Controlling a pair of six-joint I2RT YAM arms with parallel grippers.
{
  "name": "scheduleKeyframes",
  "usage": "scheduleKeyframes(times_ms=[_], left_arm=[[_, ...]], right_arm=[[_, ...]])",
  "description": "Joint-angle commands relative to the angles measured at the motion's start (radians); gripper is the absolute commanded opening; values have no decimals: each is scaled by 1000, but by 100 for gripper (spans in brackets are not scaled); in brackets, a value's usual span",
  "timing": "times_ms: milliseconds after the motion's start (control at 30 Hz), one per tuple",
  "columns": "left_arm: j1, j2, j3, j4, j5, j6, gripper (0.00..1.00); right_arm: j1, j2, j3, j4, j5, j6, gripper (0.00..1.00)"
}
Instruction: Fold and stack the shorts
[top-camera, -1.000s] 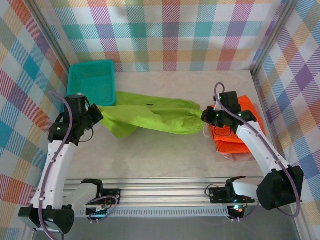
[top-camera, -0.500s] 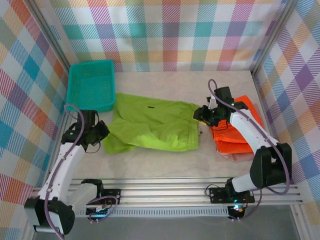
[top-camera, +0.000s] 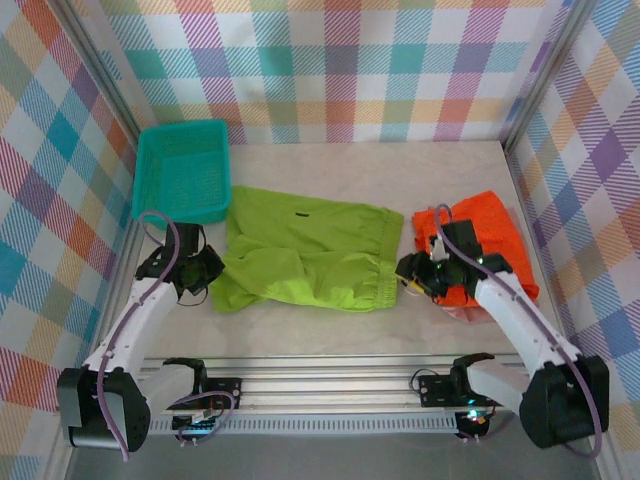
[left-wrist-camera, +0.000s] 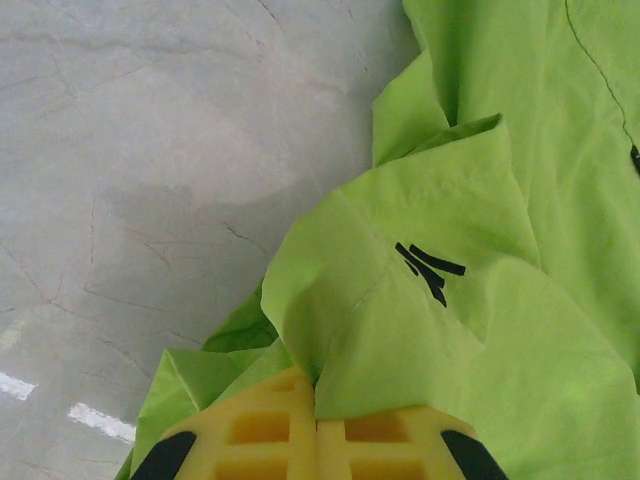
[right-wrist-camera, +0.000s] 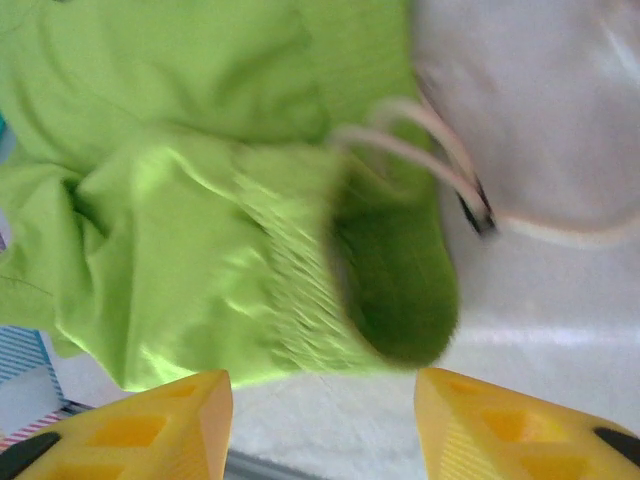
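The left tool (left-wrist-camera: 316, 398) is pinched shut on a fold at the left edge of the green shorts (top-camera: 300, 250), which lie spread across the middle of the table (top-camera: 320, 325). The right tool (right-wrist-camera: 318, 400) stands partly open with nothing between its fingers, just beside the waistband. The orange shorts (top-camera: 485, 235) lie at the right.

The green shorts (top-camera: 300, 250) are thin matt cloth, creased, with a gathered, ribbed waist. The orange shorts (top-camera: 495, 215) are matt cloth too. The basket (top-camera: 185, 170) is teal plastic mesh. The table (top-camera: 300, 330) looks smooth, marbled and faintly glossy.
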Motion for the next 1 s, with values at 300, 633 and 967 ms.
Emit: scheduleKeyframes(times_ms=[300, 633, 967], left_arm=[[10, -12, -11, 22, -5, -7, 0], [11, -14, -13, 19, -5, 0, 0], [11, -17, -12, 19, -8, 4, 0]], right_arm=[[161, 7, -194, 208, 12, 347, 47], [173, 196, -155, 300, 55, 333, 49], [173, 308, -135, 337, 80, 312, 25]])
